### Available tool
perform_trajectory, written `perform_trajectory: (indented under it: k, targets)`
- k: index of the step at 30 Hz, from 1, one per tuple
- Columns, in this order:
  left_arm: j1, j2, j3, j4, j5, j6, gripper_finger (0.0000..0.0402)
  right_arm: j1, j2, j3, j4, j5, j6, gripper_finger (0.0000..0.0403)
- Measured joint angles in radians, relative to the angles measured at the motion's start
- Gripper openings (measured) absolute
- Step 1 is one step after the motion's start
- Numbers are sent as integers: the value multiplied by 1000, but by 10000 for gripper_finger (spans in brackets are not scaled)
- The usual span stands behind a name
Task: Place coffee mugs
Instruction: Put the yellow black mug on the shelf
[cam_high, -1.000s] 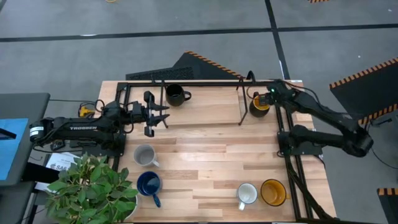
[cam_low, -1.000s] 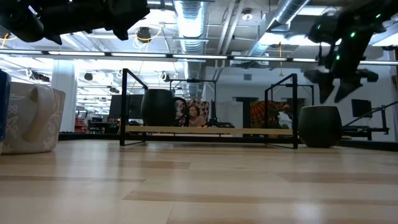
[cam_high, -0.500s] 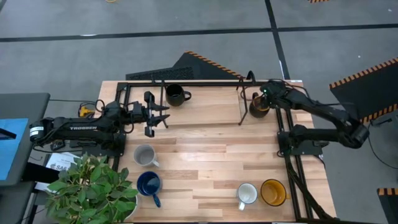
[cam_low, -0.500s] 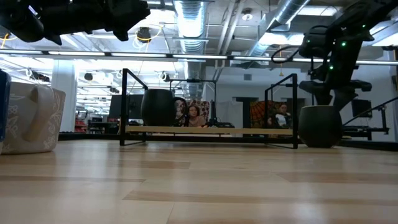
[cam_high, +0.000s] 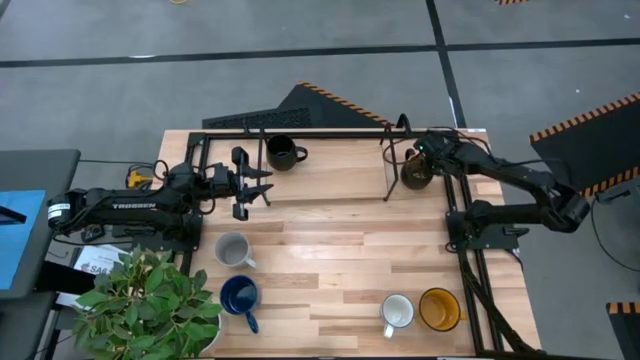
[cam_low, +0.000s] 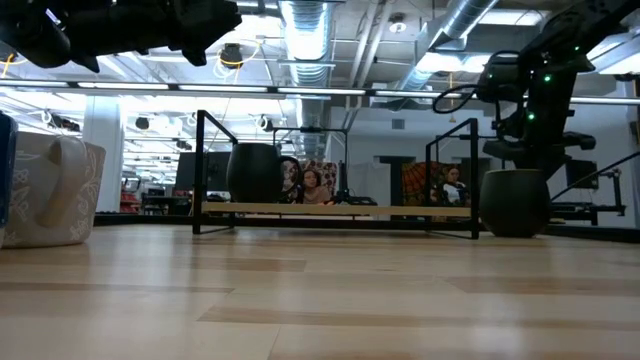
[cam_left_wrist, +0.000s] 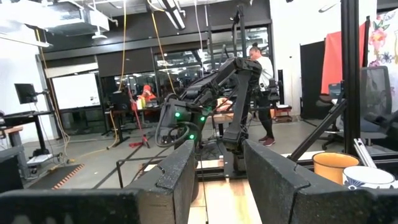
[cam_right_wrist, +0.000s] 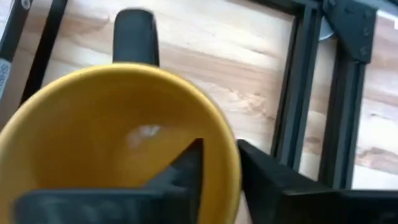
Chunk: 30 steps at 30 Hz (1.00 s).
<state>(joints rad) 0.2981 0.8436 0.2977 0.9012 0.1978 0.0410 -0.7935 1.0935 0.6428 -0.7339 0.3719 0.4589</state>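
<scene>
A mug (cam_high: 415, 174), dark outside and yellow inside, stands upright on its base at the table's far right; the low view shows it as a dark mug (cam_low: 515, 203). My right gripper (cam_right_wrist: 221, 163) has come down on it and is shut on its wall. My left gripper (cam_high: 262, 187) hovers open over the far left, next to a black mug (cam_high: 282, 153), with nothing between its fingers (cam_left_wrist: 180, 180). Grey (cam_high: 232, 248), dark blue (cam_high: 240, 296), white (cam_high: 397, 312) and yellow (cam_high: 439, 308) mugs stand near the front. My right gripper pinches the mug's wall at the rim (cam_right_wrist: 231, 158), away from the dark handle (cam_right_wrist: 135, 34). One finger (cam_right_wrist: 186, 165) is inside the mug and the other (cam_right_wrist: 267, 174) outside. The fingers come from above, slanting down. The mug stands upright on the table.
A black metal frame (cam_high: 300, 133) runs along the far edge, with an upright just to the left of the held mug. A potted plant (cam_high: 150, 300) fills the near left corner. Bare wood lies in the table's middle (cam_high: 340, 240).
My right gripper has sunk from above the mug onto it and tipped further downward, so that it now covers the yellow inside in the high view. The mug has stayed where it was.
</scene>
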Motion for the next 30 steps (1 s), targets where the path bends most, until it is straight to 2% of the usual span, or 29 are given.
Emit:
perform_trajectory:
  k: [3, 11, 20, 25, 30]
  targets:
    - [0, 0, 0, 0, 0, 0, 128, -1, -23, 15, -32, 8, -31, 43]
    - [0, 0, 0, 0, 0, 3, 128, 19, -107, 175, -123, 40, -43, 44]
    - [0, 0, 0, 1, 0, 3, 128, 118, -131, 478, -195, 175, -61, 44]
    - [0, 0, 0, 3, 0, 4, 128, 203, -98, 628, -174, 233, -84, 44]
    - [0, 0, 0, 3, -1, 7, 128, 306, -1, 695, -97, 236, -127, 44]
